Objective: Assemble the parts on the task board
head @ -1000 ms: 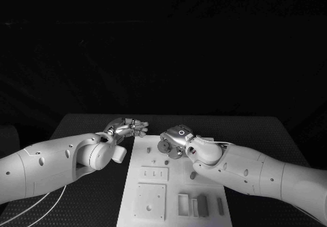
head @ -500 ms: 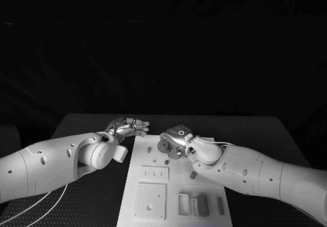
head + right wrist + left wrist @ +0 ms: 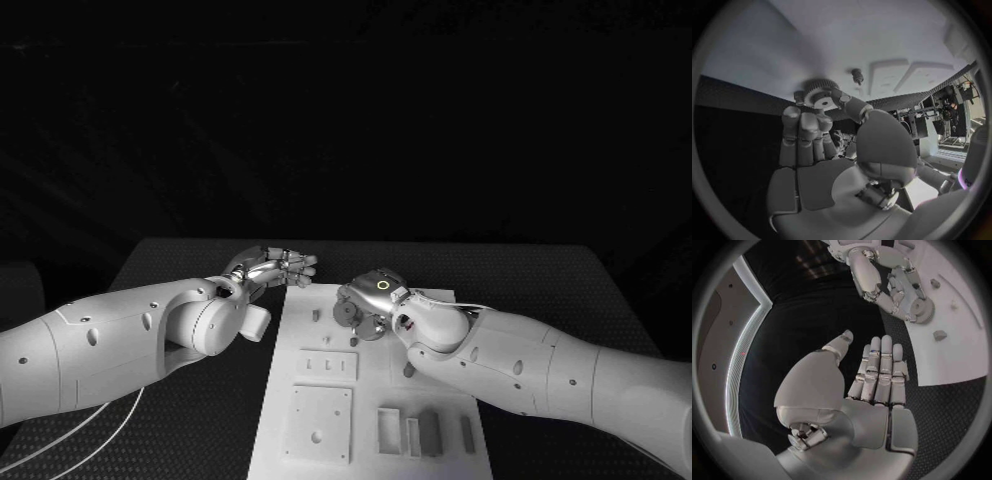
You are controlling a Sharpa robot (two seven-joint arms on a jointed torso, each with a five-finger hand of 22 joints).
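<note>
The white task board [image 3: 369, 400] lies in the middle of the table. My right hand [image 3: 369, 302] hovers over the board's far end and pinches a small toothed gear [image 3: 820, 94] between thumb and fingers; the gear [image 3: 921, 311] hangs just above the board [image 3: 957, 347]. A short peg [image 3: 857, 75] stands on the board [image 3: 879, 35] close to the gear. My left hand [image 3: 274, 267] is off the board's far left corner, holding nothing, its fingers [image 3: 879, 375] straight and side by side, thumb apart.
Small pegs [image 3: 316, 314] stand on the board near the hands. Nearer me sit a slotted oblong plate [image 3: 327, 365], a larger plate [image 3: 317, 425] and upright blocks [image 3: 411, 432]. A white cable [image 3: 87, 440] runs over the table at the left.
Almost nothing: my right hand has edged slightly toward me with the gear, and my left hand has stayed put.
</note>
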